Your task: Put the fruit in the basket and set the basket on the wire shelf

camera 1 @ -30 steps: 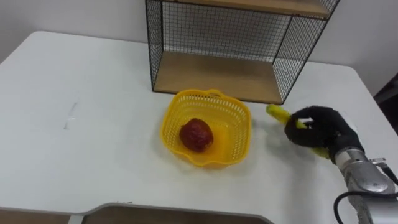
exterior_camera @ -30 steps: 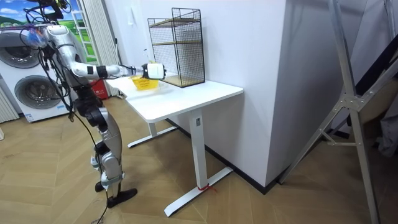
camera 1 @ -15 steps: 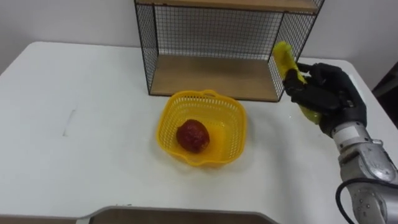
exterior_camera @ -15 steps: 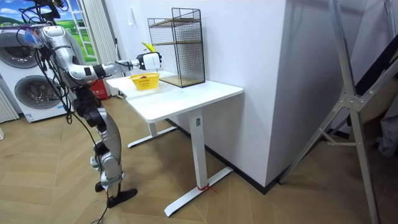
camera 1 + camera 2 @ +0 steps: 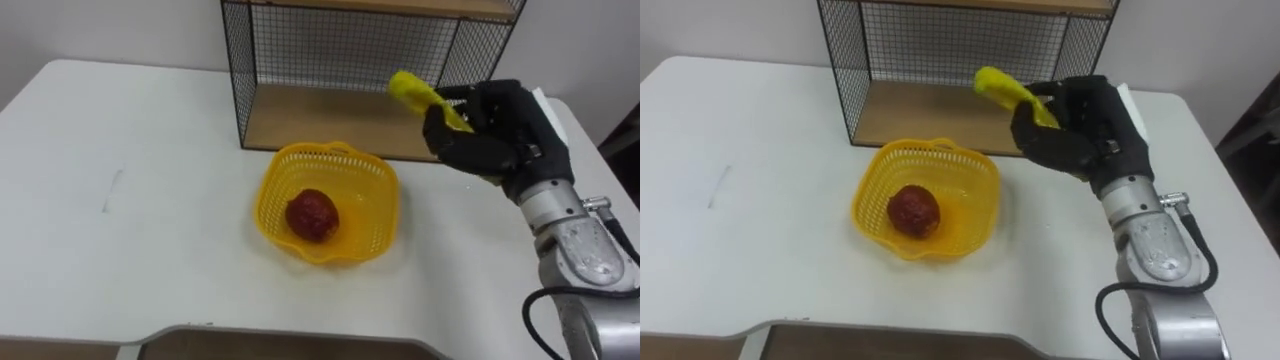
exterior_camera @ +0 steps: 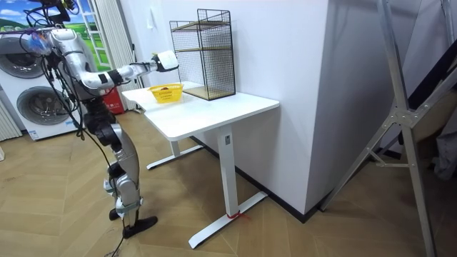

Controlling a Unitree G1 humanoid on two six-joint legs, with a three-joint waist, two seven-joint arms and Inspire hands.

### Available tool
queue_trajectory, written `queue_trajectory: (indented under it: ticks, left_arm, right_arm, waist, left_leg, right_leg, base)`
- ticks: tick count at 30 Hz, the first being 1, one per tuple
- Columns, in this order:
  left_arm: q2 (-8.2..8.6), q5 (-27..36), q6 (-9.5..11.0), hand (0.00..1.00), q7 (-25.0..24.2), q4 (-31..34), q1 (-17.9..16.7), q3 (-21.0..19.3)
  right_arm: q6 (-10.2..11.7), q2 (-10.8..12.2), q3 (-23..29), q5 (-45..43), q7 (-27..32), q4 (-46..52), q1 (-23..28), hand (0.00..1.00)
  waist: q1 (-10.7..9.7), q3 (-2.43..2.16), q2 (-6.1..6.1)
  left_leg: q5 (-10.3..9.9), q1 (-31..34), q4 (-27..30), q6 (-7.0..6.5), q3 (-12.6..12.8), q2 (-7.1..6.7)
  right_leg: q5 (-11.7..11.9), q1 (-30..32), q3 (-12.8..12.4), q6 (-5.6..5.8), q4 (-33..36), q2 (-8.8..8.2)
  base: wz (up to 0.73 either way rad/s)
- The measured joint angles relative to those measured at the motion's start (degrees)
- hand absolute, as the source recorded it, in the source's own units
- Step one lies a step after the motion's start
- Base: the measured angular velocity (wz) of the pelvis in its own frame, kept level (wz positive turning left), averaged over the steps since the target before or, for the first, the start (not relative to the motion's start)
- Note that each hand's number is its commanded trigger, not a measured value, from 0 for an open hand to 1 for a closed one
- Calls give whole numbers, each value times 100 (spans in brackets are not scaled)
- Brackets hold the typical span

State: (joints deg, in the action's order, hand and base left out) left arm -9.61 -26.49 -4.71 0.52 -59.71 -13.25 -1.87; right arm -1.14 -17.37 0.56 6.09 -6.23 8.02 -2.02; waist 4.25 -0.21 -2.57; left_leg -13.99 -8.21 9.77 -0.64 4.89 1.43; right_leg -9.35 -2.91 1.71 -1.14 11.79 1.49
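Over the white bench (image 5: 150,200) your right hand (image 5: 495,130) is curled round a banana (image 5: 410,88), up and right of the basket (image 5: 378,200) holding a red fruit (image 5: 312,215); likely light, soft and bruisable, so grip mid-length gently.

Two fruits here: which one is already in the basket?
The round red fruit: it lies inside the yellow basket. The yellow banana is not in it; the right hand grips it in the air.
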Motion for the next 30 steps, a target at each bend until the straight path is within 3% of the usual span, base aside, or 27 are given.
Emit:
queue_trajectory:
  ticks: [3,7,18,19,20,21,22,30]
  left_arm:
    - [-11,1,-2,0,6,1,16,5]
    - [-12,-1,-7,0,2,2,18,5]
    - [-54,1,-41,0,-145,5,38,106]
    - [-58,1,-41,0,-177,4,48,109]
    - [-64,1,-42,0,-229,4,45,109]
    - [-64,1,-44,0,-243,3,39,111]
    - [-64,1,-52,0,-254,3,30,135]
    - [-76,-1,-66,0,-469,4,74,156]
  right_arm:
    - [-1,-28,-140,-323,-33,7,-159,100]
    - [-1,-26,-186,-588,-132,21,-291,100]
    - [-24,-32,-652,-1007,-515,19,-366,100]
    - [-24,-31,-679,-1058,-564,19,-366,94]
    - [-24,-32,-697,-1098,-609,19,-366,50]
    - [-24,-33,-705,-1112,-636,19,-366,28]
    - [-26,-34,-721,-1134,-684,19,-366,0]
    - [-28,-36,-828,-1579,-1037,16,-361,0]
  waist:
    - [57,31,-57]
    - [89,23,-112]
    - [140,35,-88]
    - [148,34,-89]
    - [153,33,-91]
    - [153,32,-93]
    - [155,31,-95]
    - [175,25,-101]
  left_leg:
    - [0,10,-12,0,-21,5]
    - [0,41,-13,0,-38,5]
    - [0,53,-5,1,-72,14]
    - [-1,55,-4,1,-75,14]
    - [-1,59,-2,1,-82,14]
    - [-1,62,0,1,-87,13]
    - [-1,68,3,1,-96,11]
    - [-1,60,4,1,-85,9]
  right_leg:
    - [0,3,-1,0,-5,8]
    - [0,9,23,0,-10,8]
    - [3,9,42,-5,-12,13]
    - [4,9,45,-6,-12,13]
    - [4,8,48,-7,-11,12]
    - [4,8,52,-7,-12,11]
    - [4,8,60,-7,-12,9]
    - [4,1,65,-7,-13,4]
  base:
    - [0]
    - [5]
    - [0]
    - [0]
    - [0]
    - [3]
    - [0]
    - [0]
